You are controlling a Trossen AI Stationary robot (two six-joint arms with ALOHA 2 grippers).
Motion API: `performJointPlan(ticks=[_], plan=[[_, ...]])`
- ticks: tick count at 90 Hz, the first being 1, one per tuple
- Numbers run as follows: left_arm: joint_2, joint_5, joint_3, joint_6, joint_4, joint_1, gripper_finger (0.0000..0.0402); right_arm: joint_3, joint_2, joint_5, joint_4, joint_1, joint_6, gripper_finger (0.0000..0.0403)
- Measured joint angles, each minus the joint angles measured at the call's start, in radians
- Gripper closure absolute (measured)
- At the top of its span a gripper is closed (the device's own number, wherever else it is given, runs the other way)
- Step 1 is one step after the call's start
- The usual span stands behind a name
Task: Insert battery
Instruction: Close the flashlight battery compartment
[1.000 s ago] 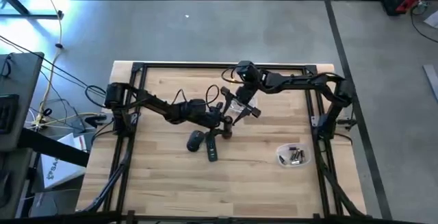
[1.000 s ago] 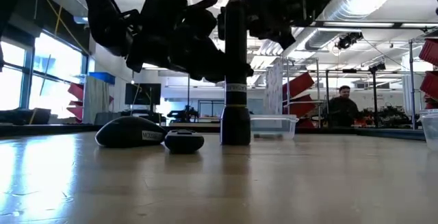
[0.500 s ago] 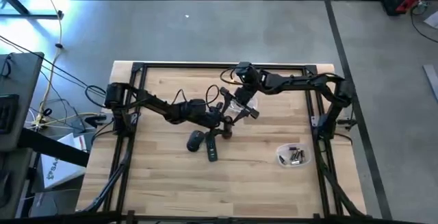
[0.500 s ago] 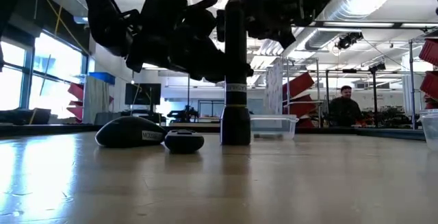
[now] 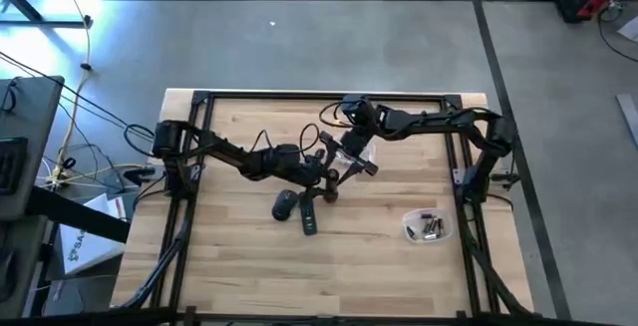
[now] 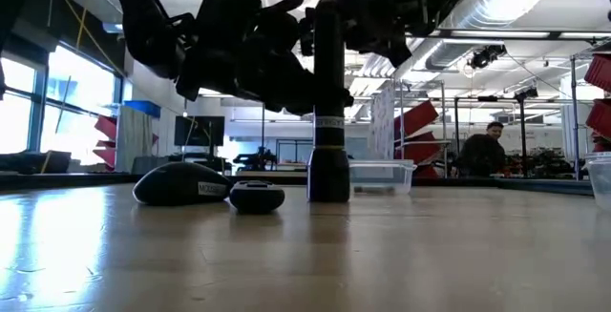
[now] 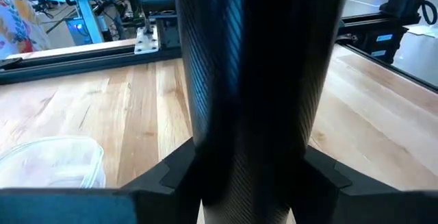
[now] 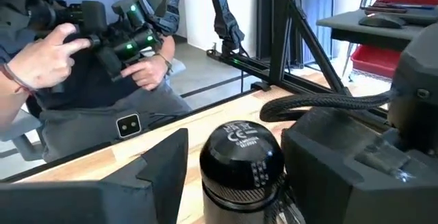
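My right gripper [image 5: 351, 163] has slid a little toward the left since a second ago; its prongs stand spread beside the flashlight's round knurled cap [image 8: 241, 153], holding nothing. My left gripper [image 5: 321, 179] stays clamped on the upright flashlight [image 6: 327, 102], a ribbed black tube standing on the wooden table [image 5: 399, 266]. The batteries [image 5: 431, 228] lie in a clear dish [image 5: 411, 229], close together.

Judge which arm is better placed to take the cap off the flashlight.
Right. The left gripper is clamped on the flashlight, holding it upright on the table, so it is busy. The right gripper already sits at the top end, with the cap between its fingers.
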Motion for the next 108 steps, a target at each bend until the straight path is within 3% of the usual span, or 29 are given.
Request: performJointPlan(ticks=[25,56,80,108], plan=[[0.000,-0.001,0.000,0.000,0.000,0.000,0.0257,0.000,0.000,0.000,0.000,0.000,0.000,0.0260],[0.000,-0.004,0.000,0.000,0.000,0.000,0.0257,0.001,0.000,0.042,-0.007,0.002,0.075,0.0264],[0.001,-0.004,0.000,-0.003,0.000,0.000,0.0257,0.005,-0.003,0.044,-0.121,-0.001,-0.066,0.0264],[0.003,0.008,0.007,0.008,0.004,0.002,0.0257,0.002,-0.001,-0.017,-0.117,-0.026,-0.049,0.0265]])
